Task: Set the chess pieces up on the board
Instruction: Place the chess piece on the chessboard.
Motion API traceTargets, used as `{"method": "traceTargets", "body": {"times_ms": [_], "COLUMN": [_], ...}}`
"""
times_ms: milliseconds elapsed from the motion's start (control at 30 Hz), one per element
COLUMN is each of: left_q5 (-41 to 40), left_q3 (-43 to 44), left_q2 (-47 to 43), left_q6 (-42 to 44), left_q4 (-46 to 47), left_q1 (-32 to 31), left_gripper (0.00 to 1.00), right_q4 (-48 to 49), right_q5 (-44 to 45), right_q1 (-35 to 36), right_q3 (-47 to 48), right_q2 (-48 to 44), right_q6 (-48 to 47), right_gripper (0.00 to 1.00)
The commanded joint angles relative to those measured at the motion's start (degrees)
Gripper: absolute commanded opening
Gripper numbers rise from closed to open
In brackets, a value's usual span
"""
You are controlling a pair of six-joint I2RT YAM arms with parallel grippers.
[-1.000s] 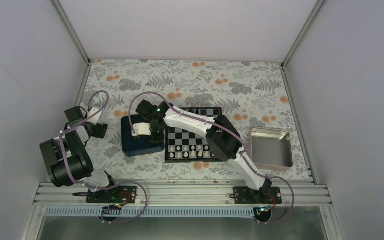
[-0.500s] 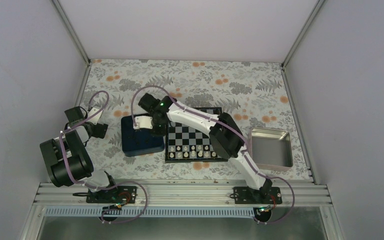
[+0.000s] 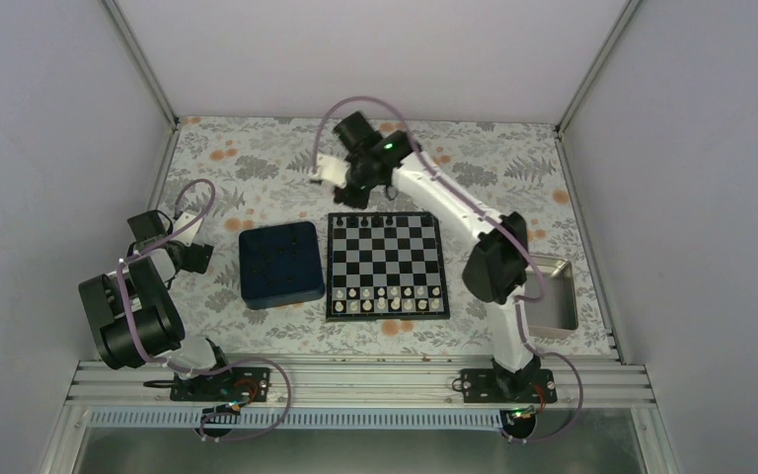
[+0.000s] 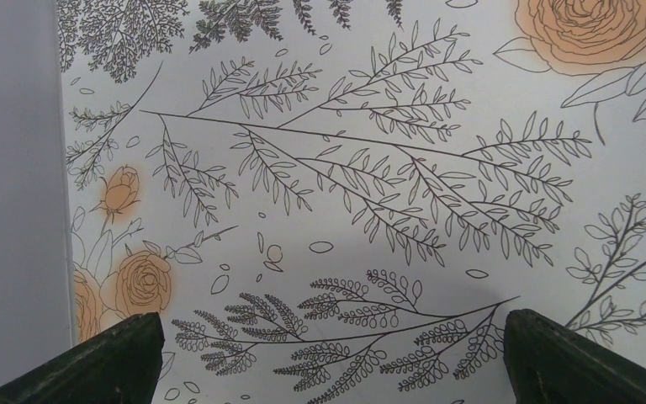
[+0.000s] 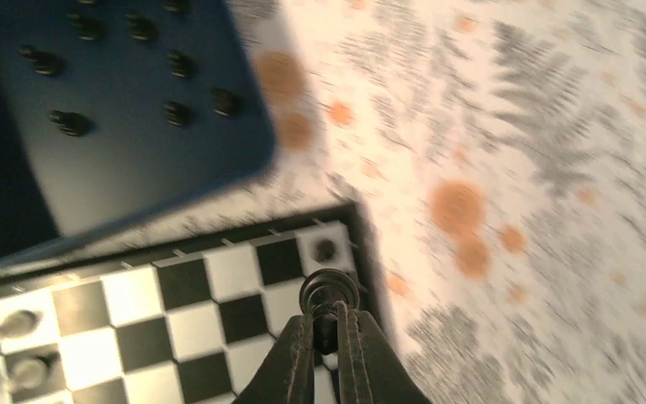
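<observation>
My right gripper (image 5: 328, 324) is shut on a small black chess piece (image 5: 328, 290) and holds it well above the board (image 5: 210, 273), next to its corner. Another black piece (image 5: 325, 250) stands on that corner square. In the top view the right gripper (image 3: 359, 195) hangs over the far left edge of the board (image 3: 387, 259). A few black pieces stand on the far row (image 3: 376, 219). Several more black pieces (image 5: 177, 111) lie in the dark blue tray (image 5: 92, 168). My left gripper (image 4: 328, 362) is open and empty over the flowered cloth, far left of the board.
The dark blue tray (image 3: 278, 264) lies just left of the board. White pieces (image 3: 385, 298) fill the two near rows. A silver metal tray (image 3: 556, 291) sits to the right, partly behind my right arm. My left arm (image 3: 143, 286) is folded at the left wall.
My right arm has swung from over the blue tray to the board's far left corner, with a black piece in its jaws. The left arm has not moved.
</observation>
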Motion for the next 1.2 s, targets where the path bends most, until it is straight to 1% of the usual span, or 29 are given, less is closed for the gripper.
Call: {"method": "traceTargets", "body": {"times_ms": [0,167,367,500,767,1167], "left_q5": [1.0,1.0,0.9,0.9,0.9,1.1], "left_q3": [-0.4,-0.4,-0.3,-0.3,-0.4,-0.3], "left_q2": [0.1,0.2,-0.1,-0.3,-0.2,0.0], "left_q6": [0.6,0.6,0.4,0.3,0.3,0.4], "left_q4": [0.2,0.1,0.1,0.0,-0.1,-0.1], "left_q1": [0.3,0.4,0.3,0.3,0.3,0.4], "left_gripper": [1.00,1.00,1.00,1.00,1.00,1.00], "right_q4": [-1.5,1.0,3.5,4.7,5.3,7.3], "right_q5": [-0.1,-0.8,-1.8,-2.8,-3.9,-3.8], "right_q1": [-7.6,-14.5,-18.7,-19.4,-19.5,-20.0], "right_q3": [-2.9,-10.9,-18.6,-21.3,-21.9,-24.5], "right_q2": [-5.6,-9.2,-9.1,-7.5,-2.7,-1.3], "right_q6": [0.0,-0.9,-1.7,-2.1,-2.2,-2.1], "right_gripper": [0.04,0.04,0.04,0.04,0.04,0.04]}}
